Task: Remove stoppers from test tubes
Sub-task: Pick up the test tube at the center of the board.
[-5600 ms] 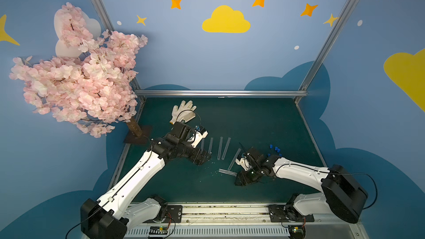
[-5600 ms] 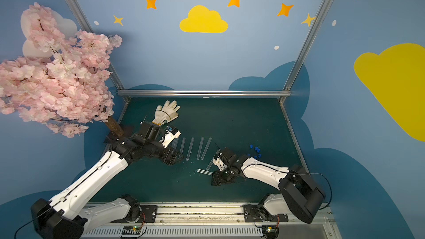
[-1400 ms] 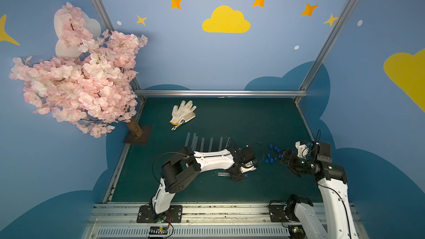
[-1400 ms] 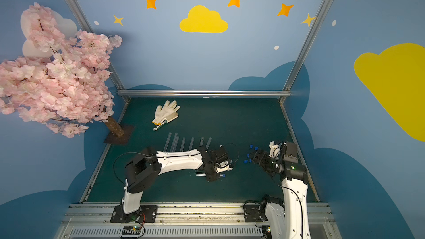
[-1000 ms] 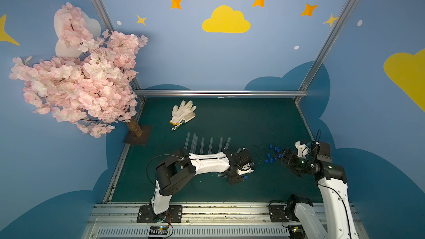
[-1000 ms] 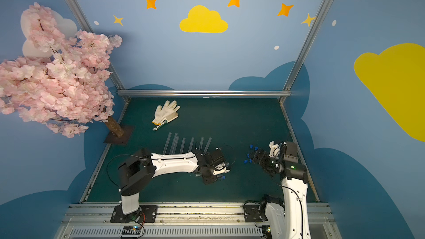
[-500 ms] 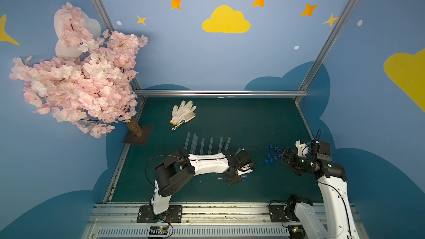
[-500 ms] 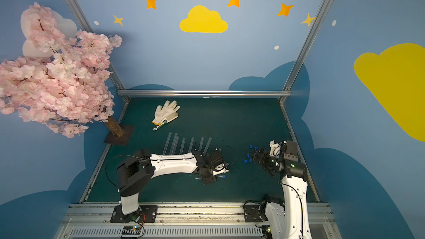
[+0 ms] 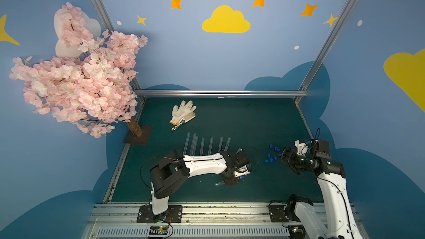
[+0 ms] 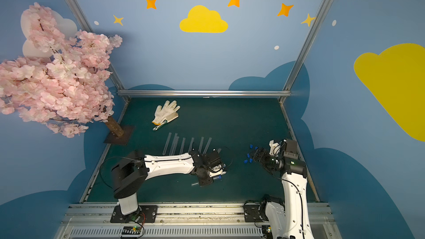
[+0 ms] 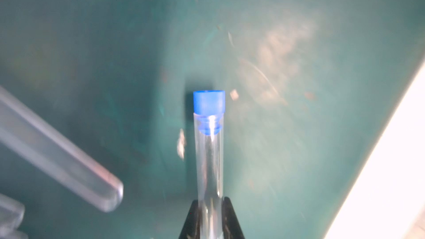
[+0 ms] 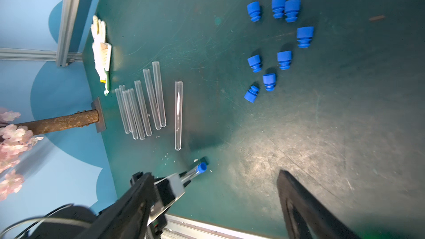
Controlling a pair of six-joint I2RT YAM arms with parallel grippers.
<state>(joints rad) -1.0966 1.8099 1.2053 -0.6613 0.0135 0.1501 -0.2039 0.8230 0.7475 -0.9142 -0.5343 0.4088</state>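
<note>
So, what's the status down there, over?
Left gripper shut on a test tube, stopper in place. Right gripper open, near eight loose stoppers. Nothing blocking.

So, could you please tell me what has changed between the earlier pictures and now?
The left arm swung from the tube row by the glove to the front middle, and the left gripper closed on a stoppered tube there. The right arm pulled back from the middle to the loose stoppers; the right gripper is open. The glove and tree stayed put.
</note>
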